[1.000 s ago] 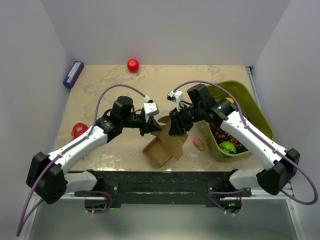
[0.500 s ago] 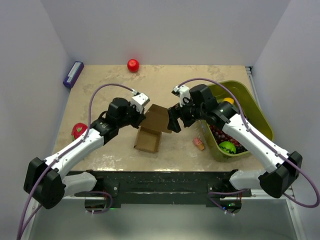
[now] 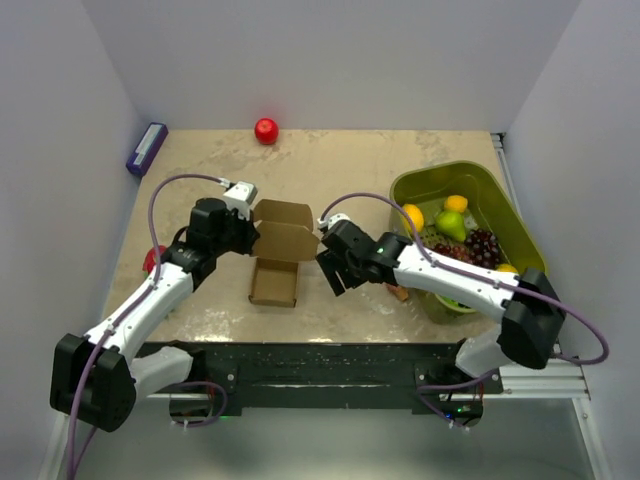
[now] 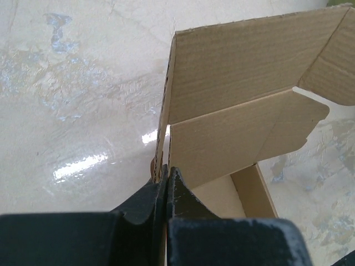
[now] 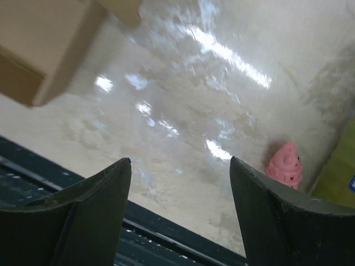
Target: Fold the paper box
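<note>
The paper box (image 3: pixel 277 258) is plain brown cardboard, partly formed, with an open tray toward the near edge and a lid panel with flaps raised behind it. My left gripper (image 3: pixel 248 232) is shut on the left edge of the box's raised lid. In the left wrist view the fingers (image 4: pixel 165 191) pinch the cardboard edge, with the lid and a side flap (image 4: pixel 244 133) standing beyond. My right gripper (image 3: pixel 335 272) is open and empty, just right of the box and apart from it. In the right wrist view a box corner (image 5: pixel 50 50) shows at top left beyond the wide-apart fingers.
A green basket (image 3: pixel 520 230) with fruit stands at the right. A small pink toy (image 3: pixel 398 291) lies beside it, also in the right wrist view (image 5: pixel 284 166). A red ball (image 3: pixel 266 130) sits at the back, a purple block (image 3: pixel 146 149) at back left, a red-green object (image 3: pixel 153 260) under my left arm.
The box has moved left and now rests with its tray open and lid raised. My right gripper let go of it, opened and dropped toward the near edge. My left arm pulled back left.
</note>
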Controlling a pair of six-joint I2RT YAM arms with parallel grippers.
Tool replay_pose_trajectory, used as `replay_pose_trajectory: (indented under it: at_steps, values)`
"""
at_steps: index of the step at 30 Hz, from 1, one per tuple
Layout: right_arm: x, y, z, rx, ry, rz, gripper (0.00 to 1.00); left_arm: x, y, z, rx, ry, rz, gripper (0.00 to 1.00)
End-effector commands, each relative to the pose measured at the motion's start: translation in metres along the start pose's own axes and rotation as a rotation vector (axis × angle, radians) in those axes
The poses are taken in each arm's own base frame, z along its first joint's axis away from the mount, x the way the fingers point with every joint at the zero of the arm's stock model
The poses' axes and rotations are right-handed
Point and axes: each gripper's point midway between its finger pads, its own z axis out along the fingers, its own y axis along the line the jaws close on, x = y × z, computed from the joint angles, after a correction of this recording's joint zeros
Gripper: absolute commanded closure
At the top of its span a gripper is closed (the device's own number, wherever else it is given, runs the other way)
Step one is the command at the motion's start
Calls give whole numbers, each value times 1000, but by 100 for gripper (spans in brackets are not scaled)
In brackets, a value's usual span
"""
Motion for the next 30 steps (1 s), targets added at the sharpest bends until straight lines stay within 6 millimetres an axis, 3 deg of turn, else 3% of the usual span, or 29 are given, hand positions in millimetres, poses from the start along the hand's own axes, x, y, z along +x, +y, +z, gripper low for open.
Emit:
replay_pose_trajectory:
  at_steps: [1,8,13,30]
  values:
    - [9,-42,5,262,7,59,26,-13,-1,-5,9,-45,-13,100]
    - [35,-70,26,467,122,-10,32,-11,-1,-5,7,-37,-5,100]
    - [52,-75,41,516,181,-20,37,-10,0,-4,6,-30,1,100]
    - [77,-103,35,530,248,126,39,-7,-3,-1,26,-16,-6,100]
